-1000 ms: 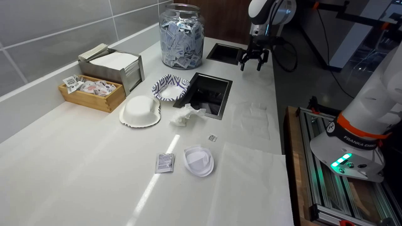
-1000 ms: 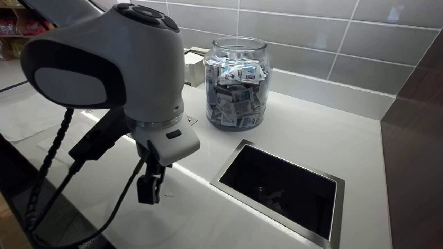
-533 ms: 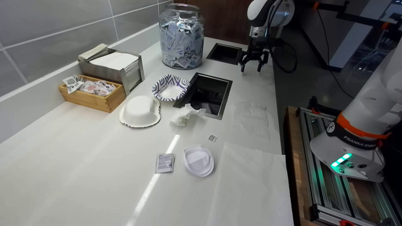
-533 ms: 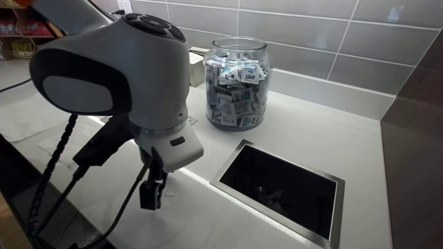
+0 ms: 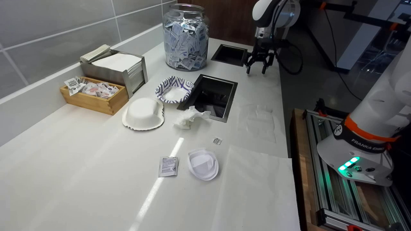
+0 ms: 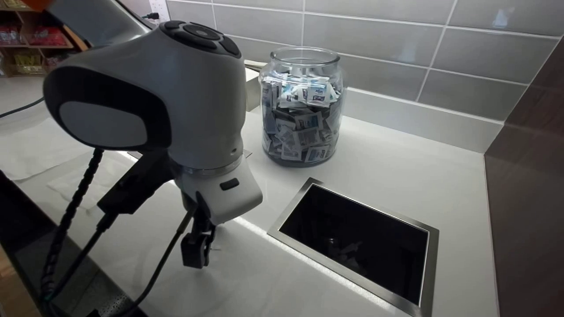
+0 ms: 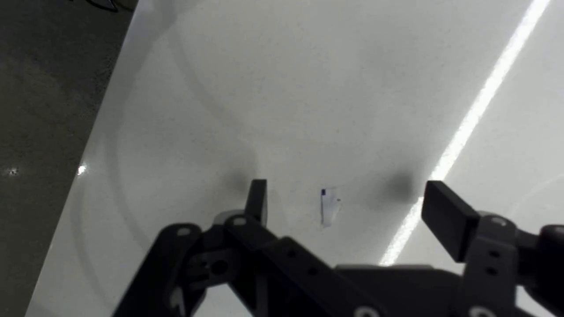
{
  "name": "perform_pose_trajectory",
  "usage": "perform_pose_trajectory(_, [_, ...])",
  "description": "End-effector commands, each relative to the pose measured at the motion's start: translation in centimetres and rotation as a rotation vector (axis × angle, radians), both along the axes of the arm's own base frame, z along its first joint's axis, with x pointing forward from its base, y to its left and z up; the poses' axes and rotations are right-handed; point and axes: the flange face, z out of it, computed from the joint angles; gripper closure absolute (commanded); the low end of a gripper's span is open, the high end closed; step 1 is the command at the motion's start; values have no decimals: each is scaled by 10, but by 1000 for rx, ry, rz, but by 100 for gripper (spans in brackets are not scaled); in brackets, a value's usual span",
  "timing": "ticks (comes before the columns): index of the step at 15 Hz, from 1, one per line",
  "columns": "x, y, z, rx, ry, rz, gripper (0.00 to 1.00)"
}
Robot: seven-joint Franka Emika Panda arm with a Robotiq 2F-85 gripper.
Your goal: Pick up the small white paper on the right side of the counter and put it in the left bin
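The small white paper [image 7: 329,207] lies flat on the counter in the wrist view, a thin scrap with a dark corner. It shows as a thin sliver beside the finger in an exterior view [image 6: 215,249]. My gripper [image 7: 347,187] is open above the counter, with one finger to each side of the scrap and nothing held. The gripper also shows in an exterior view [image 5: 256,71], pointing down. Two dark bins are sunk in the counter: a far bin [image 5: 227,63] and a nearer bin [image 5: 232,102]. The far bin also shows in an exterior view [image 6: 343,274].
A glass jar [image 5: 186,45] of packets stands by the wall. A patterned bowl [image 5: 175,91] overlaps the nearer bin's edge. An upturned bowl [image 5: 144,114], crumpled tissue [image 5: 189,118], napkin holder [image 5: 136,78] and wooden box [image 5: 96,102] stand nearby. The counter edge [image 5: 282,96] is close to the gripper.
My gripper has moved slightly down and, in the exterior view close to the arm, slightly to the right, nearer the scrap. It stays open. The objects have not moved.
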Motion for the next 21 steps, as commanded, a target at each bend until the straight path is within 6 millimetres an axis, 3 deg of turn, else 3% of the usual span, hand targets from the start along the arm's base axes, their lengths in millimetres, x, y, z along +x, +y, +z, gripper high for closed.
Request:
perform_pose_trajectory(1, [-1, -8, -6, -1, -20, -19, 23])
perform_pose_trajectory(2, [-2, -9, -6, 0, -20, -21, 36])
perform_pose_trajectory(4, [-2, -10, -7, 0, -20, -25, 46])
perform_pose_trajectory(5, [-3, -10, -7, 1, -20, -26, 63])
perform_pose_trajectory(6, [-2, -11, -6, 0, -22, -27, 74])
perform_pose_trajectory(10, [-3, -14, -5, -5, -24, -30, 100])
perform_pose_trajectory(17, [-1, -15, -3, -6, -26, -27, 100])
perform_pose_trajectory(21, [1, -9, 8, -8, -43, -10, 100])
